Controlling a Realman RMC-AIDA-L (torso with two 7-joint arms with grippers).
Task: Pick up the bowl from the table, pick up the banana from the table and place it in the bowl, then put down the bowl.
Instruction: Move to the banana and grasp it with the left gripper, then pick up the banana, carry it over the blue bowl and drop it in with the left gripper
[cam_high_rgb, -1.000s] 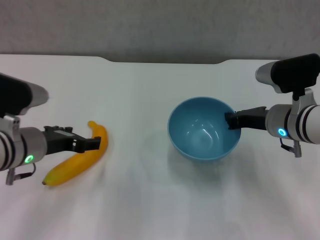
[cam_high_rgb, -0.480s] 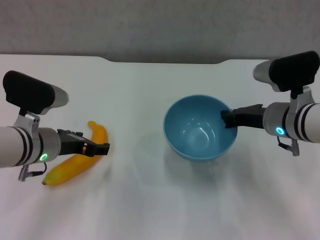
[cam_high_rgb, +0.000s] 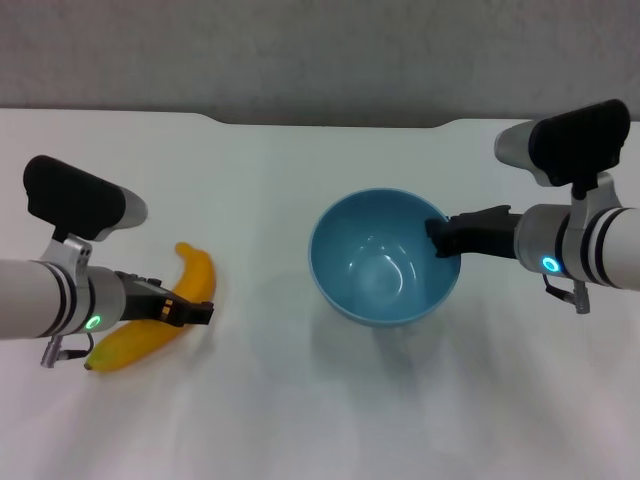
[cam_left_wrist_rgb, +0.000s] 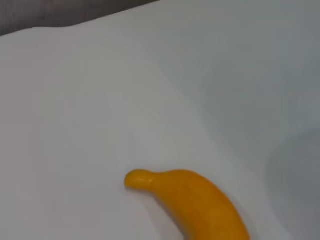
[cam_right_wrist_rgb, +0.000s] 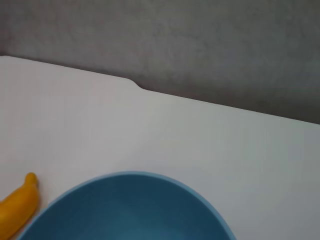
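Note:
The light-blue bowl (cam_high_rgb: 380, 262) hangs a little above the white table (cam_high_rgb: 270, 180), with its shadow under it. My right gripper (cam_high_rgb: 437, 240) is shut on the bowl's right rim and holds it upright. The bowl's rim fills the bottom of the right wrist view (cam_right_wrist_rgb: 130, 210). The yellow-orange banana (cam_high_rgb: 195, 270) lies on the table at the left. My left gripper (cam_high_rgb: 195, 313) is over the banana's middle, close to it. The banana's tip end shows in the left wrist view (cam_left_wrist_rgb: 195, 200) and in the right wrist view (cam_right_wrist_rgb: 17, 205).
The table's far edge has a shallow notch (cam_high_rgb: 330, 123) with a grey wall behind it. Bare white tabletop lies between the banana and the bowl.
My right gripper has carried the bowl to the left, toward the table's middle. My left gripper has moved nearer along the banana, and its arm has come further into view. The banana has not moved.

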